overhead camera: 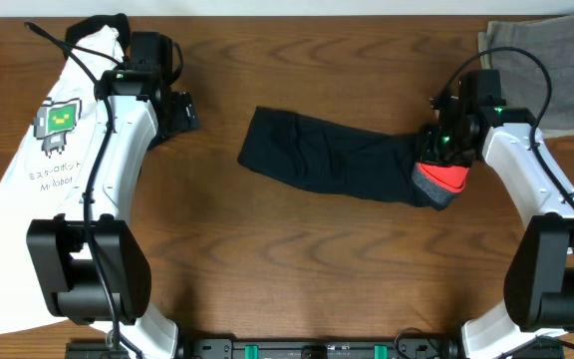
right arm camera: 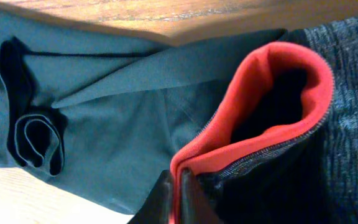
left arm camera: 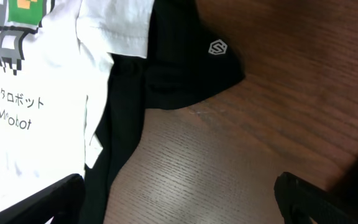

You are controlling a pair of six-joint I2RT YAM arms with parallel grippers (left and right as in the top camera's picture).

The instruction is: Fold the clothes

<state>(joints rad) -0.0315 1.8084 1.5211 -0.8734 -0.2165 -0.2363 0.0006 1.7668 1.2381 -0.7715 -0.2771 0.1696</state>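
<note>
Pinching the black trousers (overhead camera: pixel 327 160) at the coral waistband (right arm camera: pixel 278 56), right jaws nearly closed; left jaws wide, empty.

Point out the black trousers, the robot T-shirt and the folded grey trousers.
Soft black trousers with coral-red waistband (overhead camera: pixel 337 160): overhead view, mid-leg.
White T-shirt with green robot print (overhead camera: pixel 18 231): overhead view, below print.
Folded grey-olive trousers (overhead camera: pixel 566 70): overhead view, top face.

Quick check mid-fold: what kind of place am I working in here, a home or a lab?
Most likely a robot test bench, not a home: a wooden table, laid out with black trousers, a white T-shirt and folded grey trousers for practice.
</note>
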